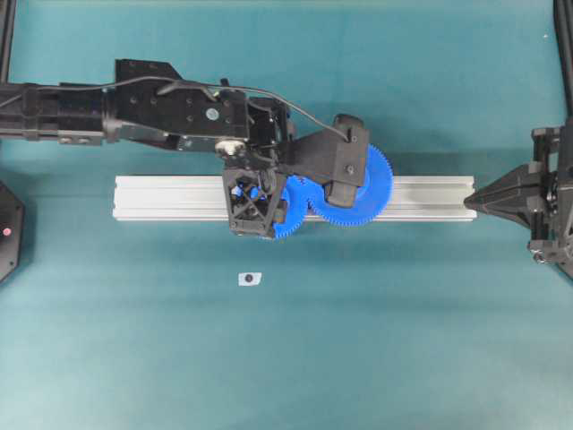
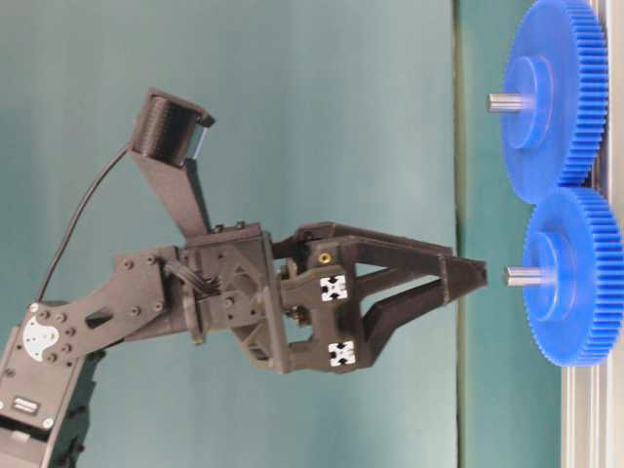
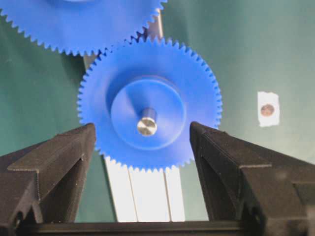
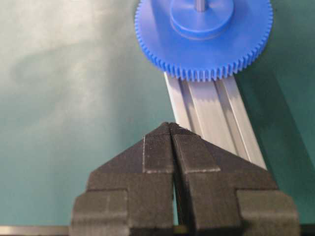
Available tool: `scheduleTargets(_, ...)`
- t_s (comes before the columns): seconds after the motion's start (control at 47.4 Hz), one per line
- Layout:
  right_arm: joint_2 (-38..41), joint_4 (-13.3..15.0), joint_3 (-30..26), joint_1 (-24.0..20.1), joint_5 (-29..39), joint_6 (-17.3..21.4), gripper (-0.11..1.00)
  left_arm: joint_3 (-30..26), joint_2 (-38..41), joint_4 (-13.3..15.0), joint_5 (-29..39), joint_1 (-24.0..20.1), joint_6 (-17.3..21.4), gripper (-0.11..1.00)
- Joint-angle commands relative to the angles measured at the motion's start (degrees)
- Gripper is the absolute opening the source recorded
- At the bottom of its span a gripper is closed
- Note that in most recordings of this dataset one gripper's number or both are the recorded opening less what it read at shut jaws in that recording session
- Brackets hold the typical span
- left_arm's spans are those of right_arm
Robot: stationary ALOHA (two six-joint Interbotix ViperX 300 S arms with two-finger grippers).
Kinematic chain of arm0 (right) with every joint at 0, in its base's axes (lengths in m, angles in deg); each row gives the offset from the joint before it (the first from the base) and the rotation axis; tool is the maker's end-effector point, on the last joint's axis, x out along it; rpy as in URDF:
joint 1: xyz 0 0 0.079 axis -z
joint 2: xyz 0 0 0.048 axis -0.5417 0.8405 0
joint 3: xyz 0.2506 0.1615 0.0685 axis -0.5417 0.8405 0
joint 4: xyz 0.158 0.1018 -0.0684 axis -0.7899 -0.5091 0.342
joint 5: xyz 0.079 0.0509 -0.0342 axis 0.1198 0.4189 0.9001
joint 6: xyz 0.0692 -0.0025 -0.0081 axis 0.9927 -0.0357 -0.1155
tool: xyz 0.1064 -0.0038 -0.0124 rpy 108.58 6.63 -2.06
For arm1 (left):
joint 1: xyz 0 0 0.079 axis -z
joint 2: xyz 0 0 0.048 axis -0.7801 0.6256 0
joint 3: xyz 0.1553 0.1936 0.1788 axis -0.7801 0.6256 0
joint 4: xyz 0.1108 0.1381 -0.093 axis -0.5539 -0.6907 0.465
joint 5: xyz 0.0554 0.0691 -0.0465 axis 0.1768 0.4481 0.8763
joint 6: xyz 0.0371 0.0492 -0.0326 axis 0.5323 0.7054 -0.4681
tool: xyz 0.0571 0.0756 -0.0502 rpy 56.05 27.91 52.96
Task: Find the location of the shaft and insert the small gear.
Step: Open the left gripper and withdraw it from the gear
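The small gear (image 3: 165, 96), a bright blue toothed disc, sits on the silver rail (image 3: 147, 191) with the grey shaft (image 3: 146, 125) standing up through its hub. Its teeth mesh with the wider blue gear (image 3: 83, 19). My left gripper (image 3: 142, 127) is open above the small gear, one black finger on each side and nothing between them. In the table-level view the left gripper (image 2: 458, 283) stays a short gap away from the shaft (image 2: 522, 276) and the small gear (image 2: 580, 292). My right gripper (image 4: 171, 125) is shut and empty at the rail's right end (image 1: 466, 199).
The rail (image 1: 179, 197) lies across the middle of the teal mat. A tiny white sticker with a black dot (image 1: 250, 279) lies in front of it. The wider gear (image 4: 204, 39) has its own pin. A black fixture (image 1: 7, 228) sits at the left edge.
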Motion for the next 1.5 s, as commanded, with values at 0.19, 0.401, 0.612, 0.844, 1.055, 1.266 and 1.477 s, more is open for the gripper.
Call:
scheduleTargets(0.19,0.4,0.0,-0.8,0.2,-0.5,0.5,-0.01,0.8,-5.2,-0.2,-0.2,0.4,-0.1,0.74)
scheduleTargets(0.401,0.4,0.1,-0.8,0.1,-0.5,0.5,-0.01,3.0,-8.2,-0.2,-0.2,0.5,-0.1,0.74)
scheduleTargets(0.612,0.4,0.1,-0.8,0.1,-0.5,0.5,-0.01,5.5,-11.3,-0.1,-0.8,0.7,-1.1,0.74)
scheduleTargets(0.844,0.4,0.0,-0.9,0.1,-0.5,0.6,-0.01,7.7,-14.5,-0.2,-3.3,0.8,-1.4,0.73)
scheduleTargets(1.055,0.4,0.1,-1.0,0.1,-0.5,0.6,-0.01,9.5,-17.2,-0.2,-5.4,0.8,-1.5,0.73)
scheduleTargets(1.266,0.4,0.1,-1.0,0.2,-0.5,0.6,-0.01,11.3,-19.2,-0.1,-7.1,0.8,-3.1,0.73)
scheduleTargets(1.477,0.4,0.1,-1.0,0.2,-0.5,0.6,-0.01,14.6,-22.1,-0.2,-10.7,0.9,-5.9,0.73)
